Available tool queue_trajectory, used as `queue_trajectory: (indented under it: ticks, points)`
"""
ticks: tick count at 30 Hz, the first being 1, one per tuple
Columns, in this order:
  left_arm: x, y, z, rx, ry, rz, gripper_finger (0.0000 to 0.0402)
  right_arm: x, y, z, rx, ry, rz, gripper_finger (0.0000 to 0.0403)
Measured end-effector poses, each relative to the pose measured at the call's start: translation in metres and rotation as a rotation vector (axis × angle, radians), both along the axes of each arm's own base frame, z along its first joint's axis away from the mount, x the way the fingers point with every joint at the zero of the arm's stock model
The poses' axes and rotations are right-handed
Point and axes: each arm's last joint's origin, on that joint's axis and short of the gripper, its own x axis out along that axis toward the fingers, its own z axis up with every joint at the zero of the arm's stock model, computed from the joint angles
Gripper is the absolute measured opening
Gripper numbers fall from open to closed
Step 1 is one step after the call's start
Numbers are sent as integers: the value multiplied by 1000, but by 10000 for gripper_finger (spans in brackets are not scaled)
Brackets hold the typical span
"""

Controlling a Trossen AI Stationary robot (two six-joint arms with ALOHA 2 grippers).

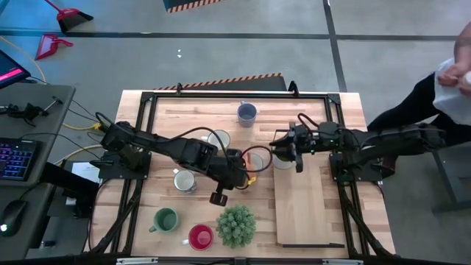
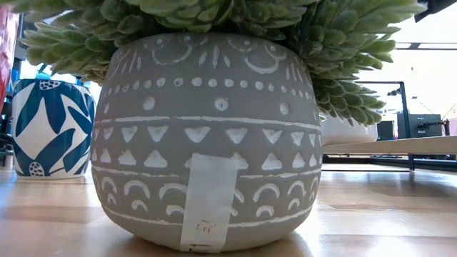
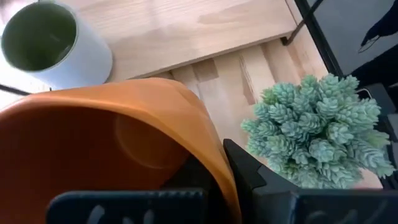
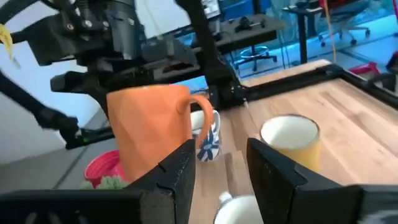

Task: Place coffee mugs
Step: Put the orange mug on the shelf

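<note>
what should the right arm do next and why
Probably ease the right end effector forward until its open jaws straddle the orange mug, then close. The left end effector is shut on the mug's rim, holding it up just ahead of the right one, which looks like a handover.

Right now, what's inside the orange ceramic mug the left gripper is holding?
Nothing shows: the left wrist view looks into the orange ceramic mug and its visible interior is bare. The left gripper, shut on the rim, covers the near part.
</note>
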Motion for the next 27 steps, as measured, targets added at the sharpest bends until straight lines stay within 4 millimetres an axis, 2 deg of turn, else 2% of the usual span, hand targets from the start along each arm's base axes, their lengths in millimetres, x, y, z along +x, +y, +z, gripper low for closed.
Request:
queue_trajectory:
  ticks: [6,13,20,27]
  points:
    - [1,-1,1,5,-15,-7,6,33,6,15,-89,118,38,129]
    - [0,-5,1,43,-29,-13,6,65,12,16,-140,211,46,129]
    - [-2,-15,2,41,-42,-41,6,80,14,20,-147,196,27,129]
    - [-2,-16,2,59,-55,-59,6,89,16,16,-97,170,25,129]
